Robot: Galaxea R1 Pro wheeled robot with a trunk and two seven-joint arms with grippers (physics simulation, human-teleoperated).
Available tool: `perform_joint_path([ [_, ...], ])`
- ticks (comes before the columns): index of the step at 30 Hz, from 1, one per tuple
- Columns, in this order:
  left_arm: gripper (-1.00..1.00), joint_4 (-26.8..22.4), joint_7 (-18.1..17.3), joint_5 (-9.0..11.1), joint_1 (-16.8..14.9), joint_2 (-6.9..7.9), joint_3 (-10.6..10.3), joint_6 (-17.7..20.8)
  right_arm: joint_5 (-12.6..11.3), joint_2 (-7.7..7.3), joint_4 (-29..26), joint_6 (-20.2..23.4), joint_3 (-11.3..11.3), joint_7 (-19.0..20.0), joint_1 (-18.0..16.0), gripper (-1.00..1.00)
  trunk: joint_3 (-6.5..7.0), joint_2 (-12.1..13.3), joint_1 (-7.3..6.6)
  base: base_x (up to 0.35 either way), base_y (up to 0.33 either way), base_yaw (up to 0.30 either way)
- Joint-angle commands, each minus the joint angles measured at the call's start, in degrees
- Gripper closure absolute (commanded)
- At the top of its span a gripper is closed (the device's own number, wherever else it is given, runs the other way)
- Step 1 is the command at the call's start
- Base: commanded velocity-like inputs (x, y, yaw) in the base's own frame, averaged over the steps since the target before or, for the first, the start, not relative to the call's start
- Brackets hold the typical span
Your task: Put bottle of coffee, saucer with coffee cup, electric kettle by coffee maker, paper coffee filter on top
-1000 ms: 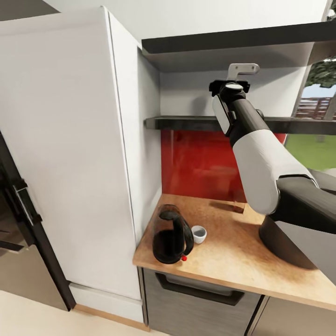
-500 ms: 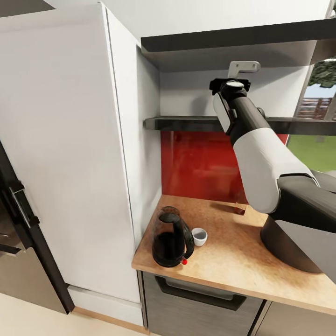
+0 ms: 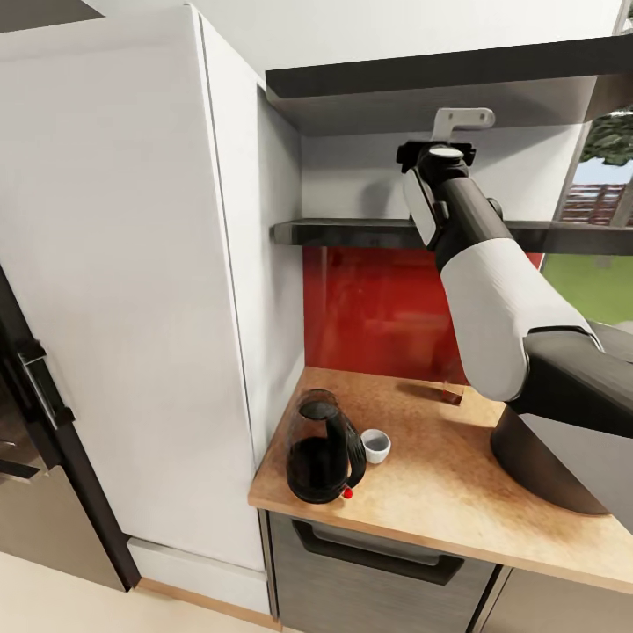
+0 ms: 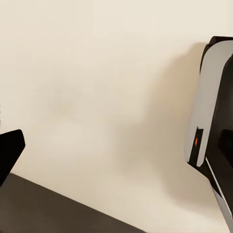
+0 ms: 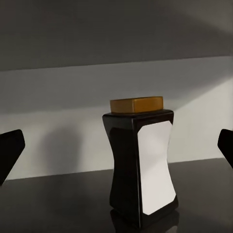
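Note:
The bottle of coffee (image 5: 141,170), dark brown with a white label and gold cap, stands upright on the dark kitchen shelf (image 3: 352,232). My right gripper (image 5: 118,148) is open just in front of it, one fingertip on either side and neither touching. In the head view my right arm (image 3: 492,290) reaches up to that shelf. The electric kettle (image 3: 323,448) and the small white coffee cup (image 3: 375,445) stand side by side at the left end of the kitchen countertop (image 3: 440,492). The dark coffee maker (image 3: 536,470) sits at the right, partly behind my arm. My left gripper (image 4: 116,145) faces the beige floor.
A tall white cabinet (image 3: 132,290) bounds the counter's left side. A red backsplash (image 3: 378,308) lies behind the counter, and a second dark shelf (image 3: 440,70) hangs above the first. A black appliance (image 3: 35,396) stands at far left. A window (image 3: 598,220) is at right.
The camera shifted slightly early on. My right wrist has crept a little up and towards the shelf. The kettle, cup and coffee maker have not moved.

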Motion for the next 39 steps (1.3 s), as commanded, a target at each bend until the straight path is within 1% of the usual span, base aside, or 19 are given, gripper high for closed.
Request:
perform_joint_path([
  [1, -1.0, 0.1, 0.0, 0.2, 0.0, 0.08, 0.1, -0.2, 0.6, 0.07, 0.0, 0.4, -0.3, 0.1, 0.0, -1.0, -0.02, 0.0, 0.02, 0.0, 0.0, 0.0],
  [5, -1.0, 0.1, 0.0, 0.2, 0.0, 0.4, 0.1, -0.1, 0.6, 0.07, 0.2, 0.5, -0.3, 0.1, 0.0, -1.0, -0.02, 0.0, 0.02, 0.0, 0.0, 0.0],
  [13, -1.0, 0.1, 0.0, 0.1, 0.1, 0.4, 0.1, -0.1, 0.6, 0.07, 0.2, 0.5, -0.3, 0.1, 0.0, -1.0, -0.02, 0.0, 0.02, 0.0, 0.04, 0.0],
  [31, -1.0, 0.0, 0.2, 0.1, 0.2, 0.35, 0.1, -0.2, 0.5, 0.07, 0.2, 0.5, -0.3, 0.1, 0.0, -1.0, -0.02, 0.0, 0.02, -0.115, 0.269, 0.0],
  [39, -1.0, 0.0, 0.3, 0.1, 0.2, 0.32, 0.1, -0.2, 0.5, 0.07, 0.3, 0.5, -0.3, 0.1, 0.0, -1.0, -0.02, 0.0, 0.02, -0.05, 0.138, 0.0],
])
